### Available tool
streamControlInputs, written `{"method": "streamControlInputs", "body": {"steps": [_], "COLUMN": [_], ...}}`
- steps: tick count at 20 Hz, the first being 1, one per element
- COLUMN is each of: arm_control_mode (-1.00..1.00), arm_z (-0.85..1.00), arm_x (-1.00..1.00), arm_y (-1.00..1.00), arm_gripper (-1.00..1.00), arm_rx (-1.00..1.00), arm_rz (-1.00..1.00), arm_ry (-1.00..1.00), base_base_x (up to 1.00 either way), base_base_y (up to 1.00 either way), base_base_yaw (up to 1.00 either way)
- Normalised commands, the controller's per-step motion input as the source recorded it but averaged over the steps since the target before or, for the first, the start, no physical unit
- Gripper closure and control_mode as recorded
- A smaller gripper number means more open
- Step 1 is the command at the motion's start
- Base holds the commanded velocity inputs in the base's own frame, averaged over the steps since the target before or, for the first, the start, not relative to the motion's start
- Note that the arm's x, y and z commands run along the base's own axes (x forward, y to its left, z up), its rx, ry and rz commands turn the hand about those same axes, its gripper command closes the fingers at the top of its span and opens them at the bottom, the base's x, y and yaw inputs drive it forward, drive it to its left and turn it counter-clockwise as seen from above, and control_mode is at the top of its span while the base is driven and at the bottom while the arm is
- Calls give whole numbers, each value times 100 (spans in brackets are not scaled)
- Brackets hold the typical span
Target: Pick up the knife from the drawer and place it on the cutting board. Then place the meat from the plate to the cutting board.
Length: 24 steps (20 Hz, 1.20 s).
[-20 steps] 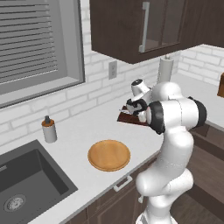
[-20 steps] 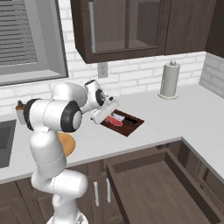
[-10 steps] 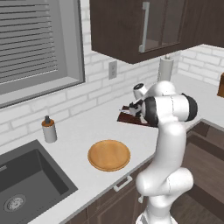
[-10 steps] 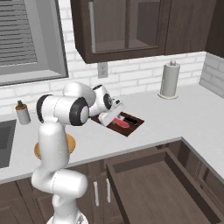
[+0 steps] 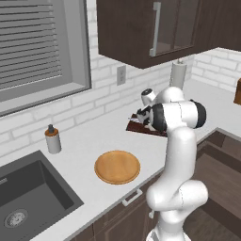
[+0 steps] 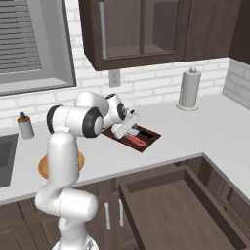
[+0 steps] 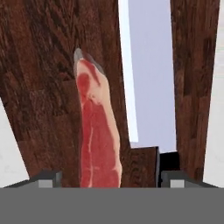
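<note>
— What do we see on the counter?

— We see the thin red strip of raw meat (image 7: 97, 131) lying flat on the dark reddish-brown wooden cutting board (image 7: 39, 87), just beside the silver-bladed, black-handled knife (image 7: 148, 78), which rests lengthwise on the same board.

— And the two-finger gripper (image 7: 107, 177)?

— We find it low over the board, its dark fingertips (image 7: 49, 177) spread apart on either side of the strip's near end, gripping nothing. The round light tan wooden plate (image 5: 117, 167) sits bare nearer the sink (image 5: 28, 197); the wide dark brown drawer (image 6: 176, 210) stands pulled out.
</note>
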Motion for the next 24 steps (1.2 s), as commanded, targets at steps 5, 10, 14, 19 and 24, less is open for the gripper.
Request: {"method": "streamControlInputs", "body": {"steps": [5,10,14,19,24], "arm_control_mode": [-100,-100,-100,-100,-100], "arm_z": [27,66,78,89,99], "arm_x": [-49,-100,-100,-100,-100], "arm_y": [0,-13,-23,-34,-50], "arm_gripper": [-100,-100,-100,-100,-100], "arm_rx": [3,5,6,10,16], "arm_rz": [0,0,0,0,0], "arm_ry": [-28,-77,-86,-85,-79], "base_base_x": [0,0,0,0,0], "base_base_y": [0,0,0,0,0], "base_base_yaw": [0,0,0,0,0]}}
